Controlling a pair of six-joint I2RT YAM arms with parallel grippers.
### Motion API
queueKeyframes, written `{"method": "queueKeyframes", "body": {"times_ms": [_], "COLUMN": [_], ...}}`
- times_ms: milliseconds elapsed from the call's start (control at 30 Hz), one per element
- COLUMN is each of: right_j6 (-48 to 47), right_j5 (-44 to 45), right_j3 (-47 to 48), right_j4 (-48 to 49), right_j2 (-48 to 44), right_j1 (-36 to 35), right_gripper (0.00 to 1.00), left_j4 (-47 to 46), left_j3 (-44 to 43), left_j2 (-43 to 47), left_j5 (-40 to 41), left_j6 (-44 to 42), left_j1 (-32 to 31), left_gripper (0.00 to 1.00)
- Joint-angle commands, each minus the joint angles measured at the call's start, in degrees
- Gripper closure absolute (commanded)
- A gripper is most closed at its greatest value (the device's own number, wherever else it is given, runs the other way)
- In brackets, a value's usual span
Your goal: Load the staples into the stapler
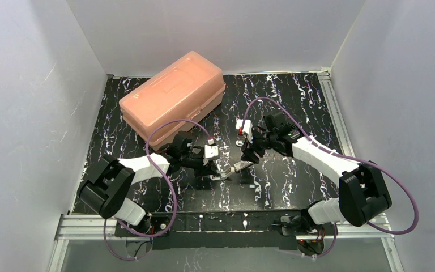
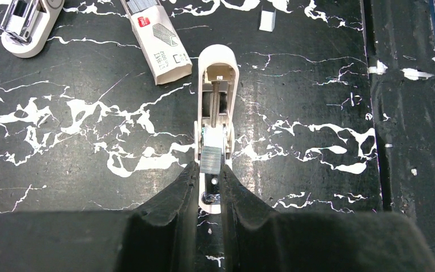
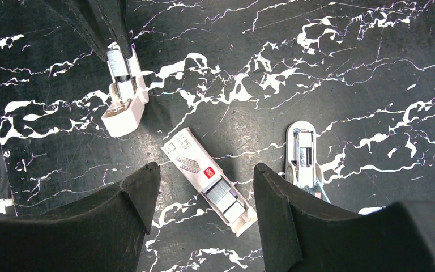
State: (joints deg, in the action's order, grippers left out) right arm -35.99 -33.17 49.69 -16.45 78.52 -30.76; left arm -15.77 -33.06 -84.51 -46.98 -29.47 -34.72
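Note:
The stapler (image 2: 217,85) lies opened on the black marbled table, pale white, with its spring rod and channel showing. It also shows in the right wrist view (image 3: 123,99). My left gripper (image 2: 209,167) is shut on a short silvery strip of staples (image 2: 211,157) and holds it in the stapler's channel at the near end. My right gripper (image 3: 207,167) is open and empty, hovering over the opened white staple box (image 3: 204,173), which holds more strips. In the top view both grippers (image 1: 222,171) (image 1: 250,154) meet near the table's middle.
A second small white stapler with a metal strip (image 3: 301,156) lies behind the staple box; it also shows in the left wrist view (image 2: 25,25). A small white block (image 2: 267,20) lies beyond the stapler. A large pink lidded case (image 1: 173,99) stands at the back left.

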Motion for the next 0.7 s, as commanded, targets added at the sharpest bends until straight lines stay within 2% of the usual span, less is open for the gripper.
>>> {"method": "queueKeyframes", "body": {"times_ms": [0, 667], "right_j6": [-0.3, -0.3], "right_j5": [-0.2, 0.0], "right_j3": [-0.8, -0.8], "right_j4": [1.3, 1.3], "right_j2": [0.0, 0.3], "right_j1": [0.2, 0.3], "right_gripper": [0.32, 0.31], "left_j4": [0.8, 0.8], "left_j3": [0.2, 1.2], "left_j2": [1.1, -0.5], "left_j5": [-0.1, 0.4], "left_j6": [1.1, 1.3], "left_j1": [-0.3, -0.3], "left_gripper": [1.00, 1.00]}}
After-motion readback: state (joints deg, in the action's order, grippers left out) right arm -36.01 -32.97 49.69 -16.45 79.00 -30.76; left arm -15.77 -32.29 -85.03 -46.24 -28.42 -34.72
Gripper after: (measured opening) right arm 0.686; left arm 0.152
